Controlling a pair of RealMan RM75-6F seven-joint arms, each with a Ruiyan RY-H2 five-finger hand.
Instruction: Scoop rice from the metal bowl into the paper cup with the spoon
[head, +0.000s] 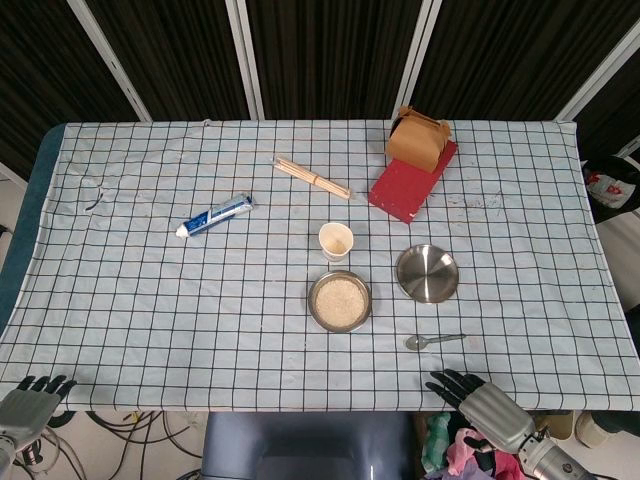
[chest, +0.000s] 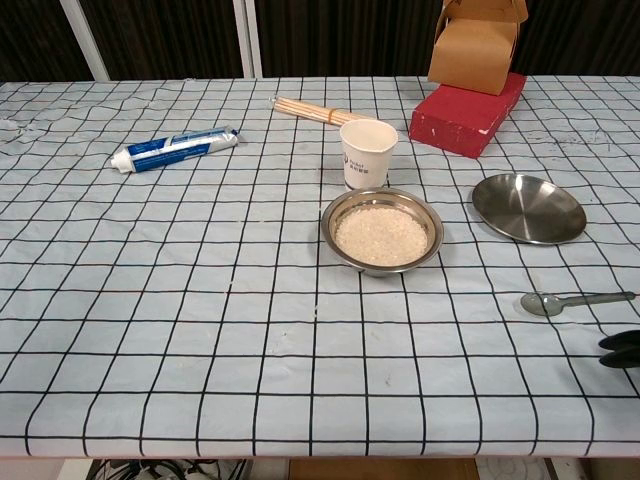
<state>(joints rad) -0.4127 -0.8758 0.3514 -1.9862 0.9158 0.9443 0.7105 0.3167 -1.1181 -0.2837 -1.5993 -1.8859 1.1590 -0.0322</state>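
Note:
A metal bowl (head: 340, 301) (chest: 382, 230) full of white rice sits near the table's middle. Just behind it stands a white paper cup (head: 336, 241) (chest: 367, 153), upright. A grey metal spoon (head: 433, 341) (chest: 574, 300) lies flat to the bowl's right, bowl end pointing left. My right hand (head: 480, 402) (chest: 622, 348) hovers at the table's front edge just below the spoon, fingers apart, holding nothing. At the front left corner, off the table, my left hand (head: 32, 396) is open and empty.
An empty metal plate (head: 427, 273) (chest: 528, 208) lies right of the cup. A red box (head: 412, 181) (chest: 466, 117) with a brown carton (head: 417, 139) on it stands behind. Wooden chopsticks (head: 312, 178) and a toothpaste tube (head: 215, 215) (chest: 172, 148) lie at the back left.

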